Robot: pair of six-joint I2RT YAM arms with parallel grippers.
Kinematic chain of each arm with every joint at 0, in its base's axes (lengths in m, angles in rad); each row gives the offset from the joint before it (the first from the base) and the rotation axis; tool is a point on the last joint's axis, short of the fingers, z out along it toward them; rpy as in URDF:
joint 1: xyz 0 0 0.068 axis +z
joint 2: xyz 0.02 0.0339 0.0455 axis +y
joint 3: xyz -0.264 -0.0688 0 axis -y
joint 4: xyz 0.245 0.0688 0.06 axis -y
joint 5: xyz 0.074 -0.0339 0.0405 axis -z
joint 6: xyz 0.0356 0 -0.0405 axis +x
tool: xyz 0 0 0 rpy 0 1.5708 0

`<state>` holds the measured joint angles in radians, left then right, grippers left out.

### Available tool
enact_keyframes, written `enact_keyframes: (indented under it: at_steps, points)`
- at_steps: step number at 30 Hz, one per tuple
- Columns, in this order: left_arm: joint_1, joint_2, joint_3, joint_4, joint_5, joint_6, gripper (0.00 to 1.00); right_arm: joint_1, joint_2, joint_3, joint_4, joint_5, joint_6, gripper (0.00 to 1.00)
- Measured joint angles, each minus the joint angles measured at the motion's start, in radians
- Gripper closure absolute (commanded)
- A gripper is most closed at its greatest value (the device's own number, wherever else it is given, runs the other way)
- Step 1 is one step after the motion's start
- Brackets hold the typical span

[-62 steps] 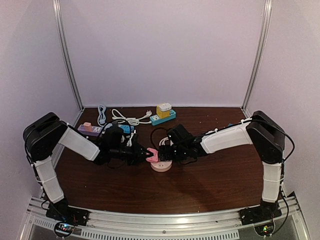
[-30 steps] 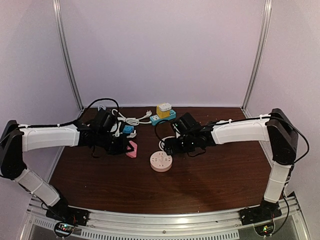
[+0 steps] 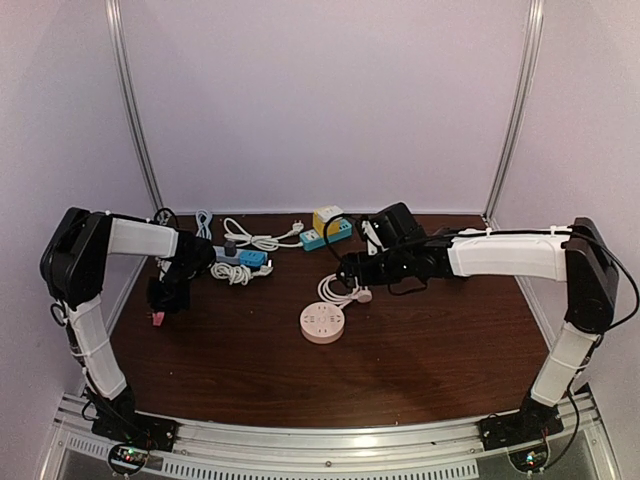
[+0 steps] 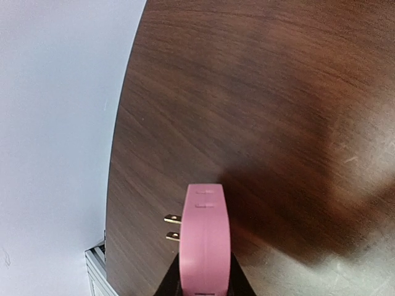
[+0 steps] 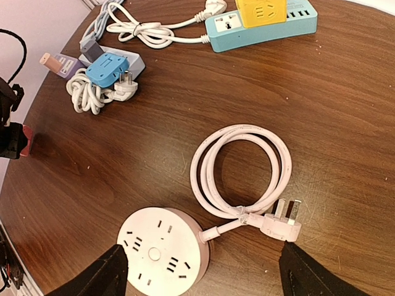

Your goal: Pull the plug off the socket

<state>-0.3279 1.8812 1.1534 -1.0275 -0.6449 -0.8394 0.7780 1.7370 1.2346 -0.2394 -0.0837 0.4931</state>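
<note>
My left claw (image 4: 203,285) pinches the pink plug (image 4: 205,237), prongs bare, near the left edge of the table (image 4: 278,92), well apart from the round pink socket (image 5: 162,253). My right claw (image 5: 207,271) hangs spread over that socket and its coiled white cord (image 5: 244,166).
</note>
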Motion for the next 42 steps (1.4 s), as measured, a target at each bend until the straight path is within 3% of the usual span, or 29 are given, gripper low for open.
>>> enact_keyframes:
  at_steps: [5, 11, 21, 27, 34, 42]
  points:
    - [0.017, 0.034, 0.012, 0.005, -0.014, 0.031, 0.82, -0.001, 0.000, -0.007, 0.000, -0.002, 0.000, 0.14]
    - [0.021, 0.045, 0.024, 0.034, 0.008, 0.076, 0.59, -0.003, 0.000, -0.007, -0.002, -0.002, 0.000, 0.14]
    - [0.023, 0.022, 0.015, 0.121, 0.103, 0.142, 0.42, -0.006, 0.012, 0.016, -0.037, 0.018, 0.000, 0.13]
    - [0.024, -0.074, -0.039, 0.225, 0.236, 0.196, 0.12, -0.016, 0.074, 0.107, -0.059, 0.048, 0.000, 0.13]
    - [0.024, -0.246, -0.096, 0.346, 0.431, 0.261, 0.07, -0.038, 0.177, 0.241, -0.054, 0.105, -0.028, 0.10]
    - [0.020, -0.460, -0.217, 0.472, 0.701, 0.299, 0.06, -0.141, 0.342, 0.507, -0.045, 0.099, -0.077, 0.11]
